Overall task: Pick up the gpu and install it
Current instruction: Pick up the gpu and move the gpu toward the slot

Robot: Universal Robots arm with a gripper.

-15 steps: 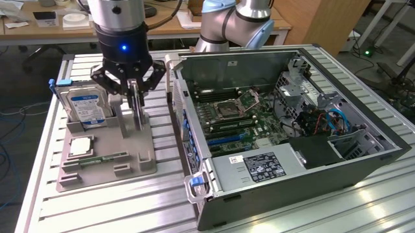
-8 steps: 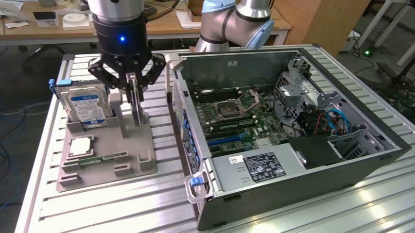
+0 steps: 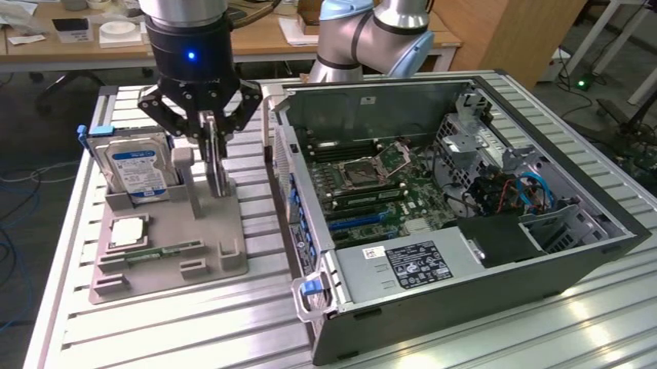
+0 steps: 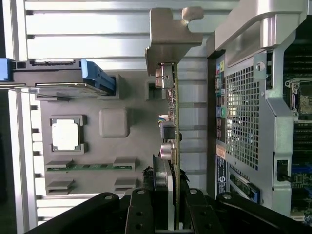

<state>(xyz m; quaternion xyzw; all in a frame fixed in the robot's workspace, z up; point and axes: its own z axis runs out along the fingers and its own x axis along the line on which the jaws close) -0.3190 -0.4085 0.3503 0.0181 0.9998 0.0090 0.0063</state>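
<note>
Your jaws are clamped on the gpu (image 3: 217,173). Card stands on edge at the grey tray (image 3: 205,261), between the hard drive (image 3: 138,165) and the open PC case (image 3: 431,323).

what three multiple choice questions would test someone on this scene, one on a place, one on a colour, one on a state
1. Where is the boxy silver hard drive with the blue-white label?
A. on the wooden desk
B. flat on the ribbed metal table
C. upright in the grey plastic holder tray

2. What colour is the small light on the arm's wrist?
A. red
B. blue
C. green

3. What state is the black gripper in?
A. shut on the thin dark expansion card with a silvery end bracket
B. wide open above the table
C. shut on a small green memory stick

Answers: C, the drive stands on edge in the tray; B, the light glows blue; A, the wrist view shows the gripper clamped on the card's edge.
</note>
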